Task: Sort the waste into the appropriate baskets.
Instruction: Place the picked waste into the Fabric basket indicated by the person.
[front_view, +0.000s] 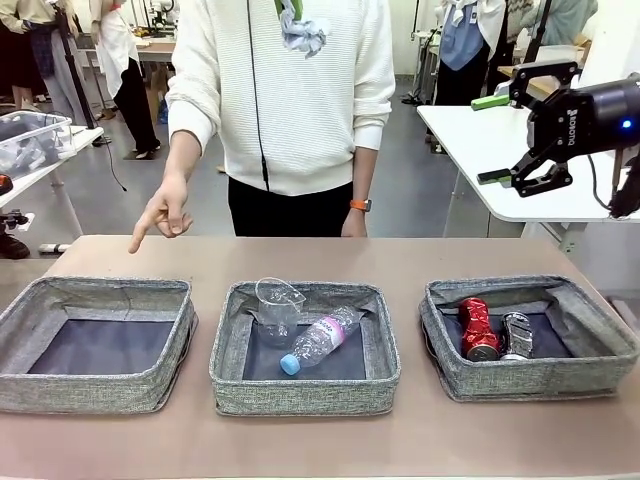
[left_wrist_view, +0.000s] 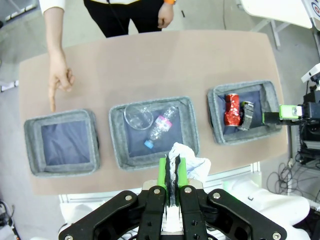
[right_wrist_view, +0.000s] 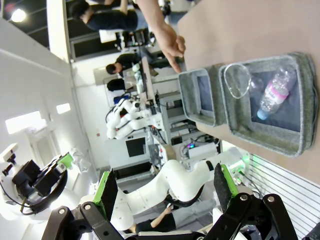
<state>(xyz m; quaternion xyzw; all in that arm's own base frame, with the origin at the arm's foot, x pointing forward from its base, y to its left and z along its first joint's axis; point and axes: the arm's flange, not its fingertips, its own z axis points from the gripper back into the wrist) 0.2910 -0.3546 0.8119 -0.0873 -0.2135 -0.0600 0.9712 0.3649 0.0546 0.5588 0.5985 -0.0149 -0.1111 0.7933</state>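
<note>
Three grey baskets sit in a row on the table (front_view: 320, 440). High above them, the left gripper (left_wrist_view: 170, 172) is clenched on the white paper ball (left_wrist_view: 192, 162). The right gripper (front_view: 510, 140) hangs released, off to the side. The person's hand (front_view: 160, 215) points down at the left basket (front_view: 95, 385). Bottle (front_view: 318, 343) and cup (front_view: 277, 303) lie in the middle basket (front_view: 305, 392); red can (front_view: 478, 327) and silver can (front_view: 517, 335) in the right basket (front_view: 530, 375).

Place: a robotics lab or workshop hall.
Floor: plain grey, open, behind the brown table (front_view: 320, 255).
Furniture: white work tables (front_view: 480, 150) beyond the brown table, one to its right.
Equipment: a clear storage bin (front_view: 30, 140) left of the brown table.
People: several standing behind it.
</note>
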